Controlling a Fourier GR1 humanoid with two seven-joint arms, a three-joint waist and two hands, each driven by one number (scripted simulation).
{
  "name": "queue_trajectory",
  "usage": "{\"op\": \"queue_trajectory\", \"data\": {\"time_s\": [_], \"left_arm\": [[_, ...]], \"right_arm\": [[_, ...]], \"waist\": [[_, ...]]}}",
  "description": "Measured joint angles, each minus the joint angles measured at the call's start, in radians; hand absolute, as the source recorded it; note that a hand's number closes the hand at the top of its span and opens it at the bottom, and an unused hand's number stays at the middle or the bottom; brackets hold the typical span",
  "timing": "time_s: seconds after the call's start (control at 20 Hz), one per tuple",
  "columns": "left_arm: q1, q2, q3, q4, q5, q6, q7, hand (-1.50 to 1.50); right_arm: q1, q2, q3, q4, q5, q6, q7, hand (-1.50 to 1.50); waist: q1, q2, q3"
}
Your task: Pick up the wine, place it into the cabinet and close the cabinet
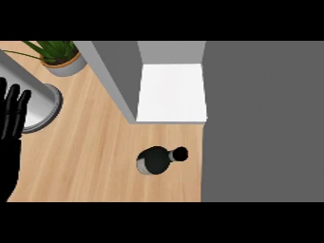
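Observation:
A dark wine bottle (pixel 158 159) lies on its side on the wooden counter (pixel 87 152), seen from above, just in front of the cabinet. The cabinet (pixel 171 92) is open: its white inner shelf shows, with a grey side wall on its left and the grey door (pixel 270 118) swung out to the right. My left hand (pixel 2 123) rests open at the view's left edge, fingers straight and pointing up, far from the bottle. My right hand does not show.
A potted green plant (pixel 59 59) stands at the back left of the counter. A grey cylindrical container (pixel 42 107) sits next to my left hand. The open door covers the whole right side of the view.

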Motion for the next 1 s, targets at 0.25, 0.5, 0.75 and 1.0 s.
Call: {"op": "queue_trajectory", "data": {"time_s": [0.25, 0.5, 0.75, 1.0], "left_arm": [[-0.068, 0.052, -0.222, -0.001, -0.018, -0.168, 0.028, -1.5], [-0.095, 0.022, -0.514, 0.083, 0.066, -0.328, 0.144, -1.5], [-0.141, -0.033, -0.714, 0.088, 0.138, -0.283, 0.34, -1.5], [-0.211, -0.012, -0.794, 0.052, 0.177, -0.158, 0.485, -1.5]], "right_arm": [[0.015, -0.003, 0.024, 0.002, 0.001, 0.019, 0.003, -1.5], [0.038, -0.009, 0.117, -0.015, -0.053, 0.098, 0.056, -1.5], [0.107, -0.03, 0.143, -0.11, -0.102, 0.131, 0.132, -1.5], [0.155, -0.055, 0.124, -0.225, -0.144, 0.136, 0.225, -1.5]], "waist": [[-0.055, 0.0, -0.019], [-0.094, 0.004, -0.024], [-0.065, -0.002, -0.027], [-0.042, 0.0, -0.029]]}}
